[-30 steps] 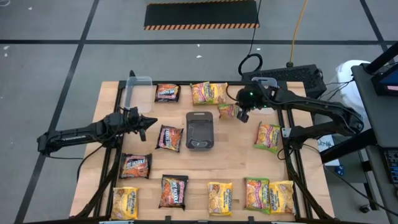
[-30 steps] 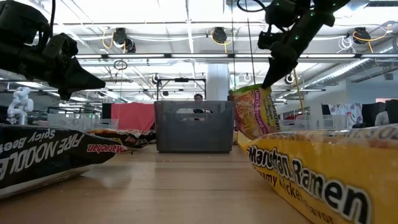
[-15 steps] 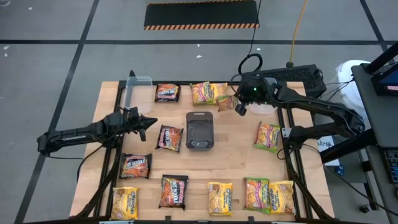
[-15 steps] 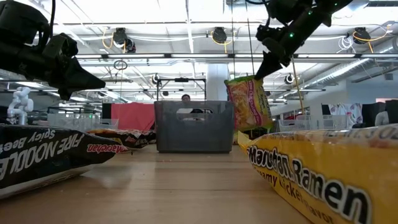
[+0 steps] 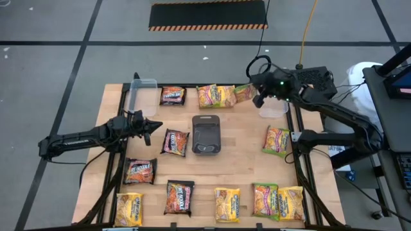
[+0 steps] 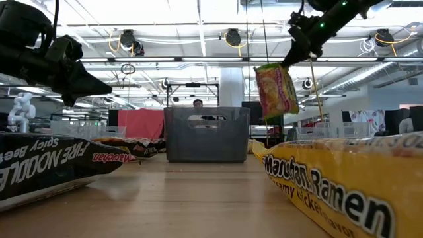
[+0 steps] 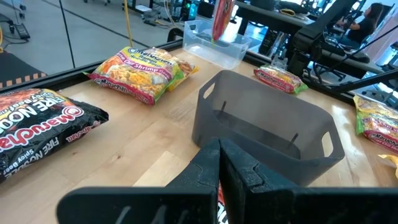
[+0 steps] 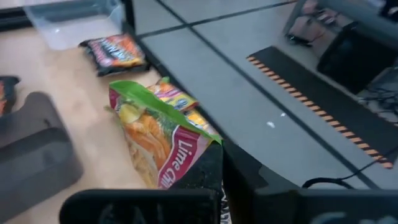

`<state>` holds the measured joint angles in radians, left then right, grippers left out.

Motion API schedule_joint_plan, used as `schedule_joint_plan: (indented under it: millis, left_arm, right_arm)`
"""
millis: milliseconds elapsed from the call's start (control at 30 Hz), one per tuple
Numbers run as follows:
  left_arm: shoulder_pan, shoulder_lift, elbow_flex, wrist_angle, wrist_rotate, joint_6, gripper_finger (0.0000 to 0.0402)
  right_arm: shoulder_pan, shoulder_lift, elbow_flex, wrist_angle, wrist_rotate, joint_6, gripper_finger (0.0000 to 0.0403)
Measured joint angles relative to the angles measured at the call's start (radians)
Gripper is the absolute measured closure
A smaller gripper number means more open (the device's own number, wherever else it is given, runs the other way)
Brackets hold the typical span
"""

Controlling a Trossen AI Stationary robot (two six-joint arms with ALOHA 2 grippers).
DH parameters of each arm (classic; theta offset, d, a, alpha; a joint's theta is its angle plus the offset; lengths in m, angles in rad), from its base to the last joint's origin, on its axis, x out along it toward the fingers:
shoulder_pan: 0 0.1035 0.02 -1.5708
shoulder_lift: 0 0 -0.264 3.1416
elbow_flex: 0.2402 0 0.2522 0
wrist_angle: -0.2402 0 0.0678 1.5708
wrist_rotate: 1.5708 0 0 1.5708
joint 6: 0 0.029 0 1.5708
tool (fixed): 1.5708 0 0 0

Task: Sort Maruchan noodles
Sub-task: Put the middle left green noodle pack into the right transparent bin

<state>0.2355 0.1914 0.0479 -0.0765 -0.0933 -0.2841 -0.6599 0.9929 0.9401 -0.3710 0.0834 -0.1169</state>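
My right gripper (image 5: pixel 258 100) is shut on a green-edged Maruchan packet (image 5: pixel 243 93) and hangs in the air over the table's far right part, beside a clear tub (image 5: pixel 273 108). The low view shows that packet (image 6: pixel 276 89) dangling under the gripper (image 6: pixel 295 54). Other packets lie flat on the table: dark ones (image 5: pixel 174 142), yellow ones (image 5: pixel 227 204), green-edged ones (image 5: pixel 277 140). My left gripper (image 5: pixel 156 125) is shut and holds nothing; it hovers left of the dark grey tray (image 5: pixel 206 134), which shows in its wrist view (image 7: pixel 267 134). My right gripper pinches the green-edged packet between its two fingers at one end, by a corner (image 8: pixel 208 152). The fingers (image 6: pixel 291 61) come from above. The packet is lifted clear of the table and hangs tilted below them, its free end (image 6: pixel 281 112) lowest.
A second clear tub (image 5: pixel 142 93) stands at the far left corner. Packets line the near edge (image 5: pixel 180 196) and the far edge (image 5: pixel 216 95). Bare wood lies between the tray and the right-hand packets. Cables and a black box (image 5: pixel 308 77) sit beyond the far right corner.
My right gripper has risen and moved toward the table's far right corner, carrying the green-edged packet from beside the tray to the far edge near the clear tub. The packet hangs higher above the table than before.
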Motion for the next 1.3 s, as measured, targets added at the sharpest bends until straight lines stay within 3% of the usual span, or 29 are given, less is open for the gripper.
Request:
schedule_joint_plan:
  millis: [367,833,1300]
  left_arm:
    - [0.000,0.000,0.000,0.000,0.000,-0.009,0.0396]
    - [0.000,0.000,0.000,0.000,0.000,-0.009,0.0396]
    - [0.000,0.000,0.000,0.000,0.000,-0.008,0.0396]
  right_arm:
    - [-0.106,-0.137,0.000,-0.109,0.077,-0.024,0.0403]
    - [-0.178,-0.309,0.000,-0.313,0.080,-0.030,0.0403]
    - [-0.185,-0.340,0.000,-0.428,0.098,-0.027,0.0403]
